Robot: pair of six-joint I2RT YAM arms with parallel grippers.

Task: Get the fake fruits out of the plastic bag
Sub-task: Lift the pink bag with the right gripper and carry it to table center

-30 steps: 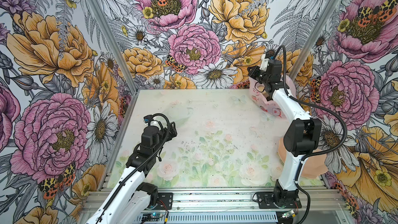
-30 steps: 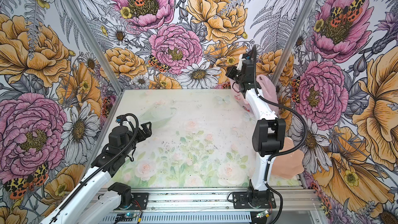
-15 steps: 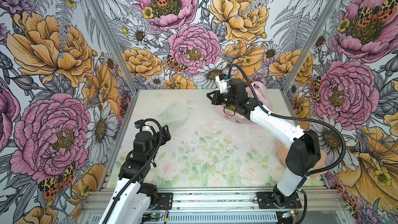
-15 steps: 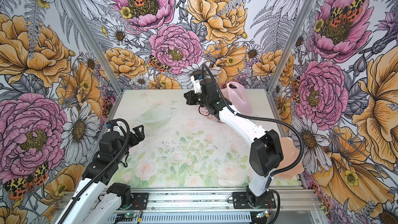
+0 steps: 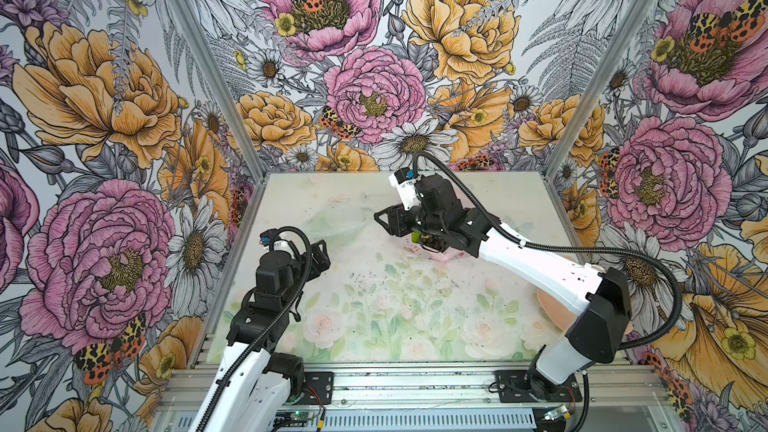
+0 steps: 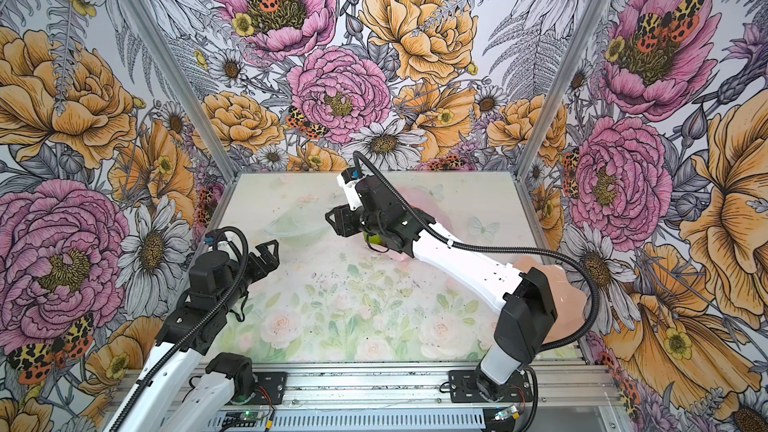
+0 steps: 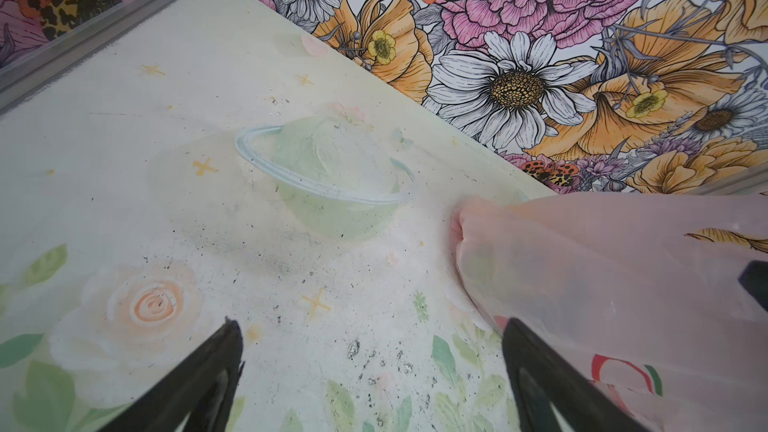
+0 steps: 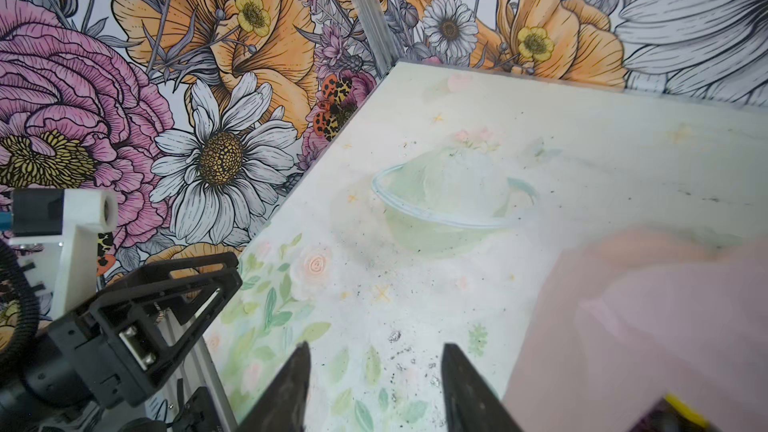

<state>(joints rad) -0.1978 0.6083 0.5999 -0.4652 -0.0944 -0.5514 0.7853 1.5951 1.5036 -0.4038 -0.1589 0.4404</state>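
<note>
Both gape empty: left gripper [image 7: 370,326] sees plastic bag [image 7: 602,268] print, right gripper [image 8: 376,347] sees fake fruits [image 8: 683,410].

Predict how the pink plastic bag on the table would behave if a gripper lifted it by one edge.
The plastic bag looks thin, translucent and gathered into folds, so it would probably sag rather than hold shape. Fake fruits lie in it, so they could shift or spill if it tilts.

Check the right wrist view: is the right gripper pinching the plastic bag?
No: the right gripper has its fingers apart with only bare table between them, and the plastic bag lies beside them.
</note>
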